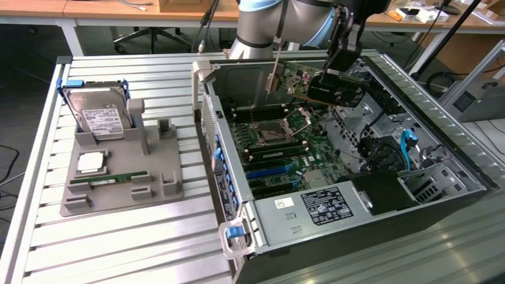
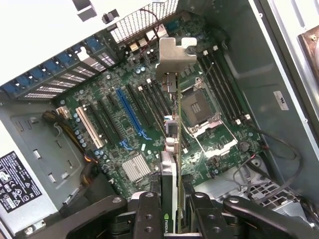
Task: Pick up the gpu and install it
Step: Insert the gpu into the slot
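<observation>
Farthest from me, the power supply (image 1: 332,204) sits at the case's front corner. By the table's edge on the exterior view's left, the holder (image 1: 110,198) carries a hard drive (image 1: 99,115) and RAM (image 1: 118,177). Over the motherboard (image 1: 284,136), the gripper (image 1: 345,56) has its fingers clamped on the gpu (image 1: 335,89). The pickup looks done, but the card isn't yet seated in a slot.

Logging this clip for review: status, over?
Jaws shut on gpu. Gpu hangs above motherboard, not seated. Nothing seen blocking blue slot.
</observation>
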Motion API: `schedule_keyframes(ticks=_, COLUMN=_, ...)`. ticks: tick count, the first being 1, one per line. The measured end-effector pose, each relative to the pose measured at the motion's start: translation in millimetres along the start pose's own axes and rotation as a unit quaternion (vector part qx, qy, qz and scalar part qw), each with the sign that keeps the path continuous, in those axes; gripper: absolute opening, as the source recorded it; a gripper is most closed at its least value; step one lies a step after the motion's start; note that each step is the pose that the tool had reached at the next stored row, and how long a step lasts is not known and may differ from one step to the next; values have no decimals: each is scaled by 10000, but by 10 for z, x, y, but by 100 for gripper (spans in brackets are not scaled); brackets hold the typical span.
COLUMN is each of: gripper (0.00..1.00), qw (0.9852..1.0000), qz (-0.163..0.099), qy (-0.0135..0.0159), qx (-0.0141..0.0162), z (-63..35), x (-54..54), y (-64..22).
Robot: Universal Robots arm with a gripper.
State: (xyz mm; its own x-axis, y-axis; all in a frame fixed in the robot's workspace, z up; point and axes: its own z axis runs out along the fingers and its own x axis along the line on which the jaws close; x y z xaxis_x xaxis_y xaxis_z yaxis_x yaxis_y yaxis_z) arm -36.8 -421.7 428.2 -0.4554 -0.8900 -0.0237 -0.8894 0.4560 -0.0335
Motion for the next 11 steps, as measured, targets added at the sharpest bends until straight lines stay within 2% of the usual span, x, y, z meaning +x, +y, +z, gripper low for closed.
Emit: schedule_keyframes(ticks=11, gripper=27, qw=9994, qz=-354, qy=-12, qx=-8, z=0, x=0, y=0)
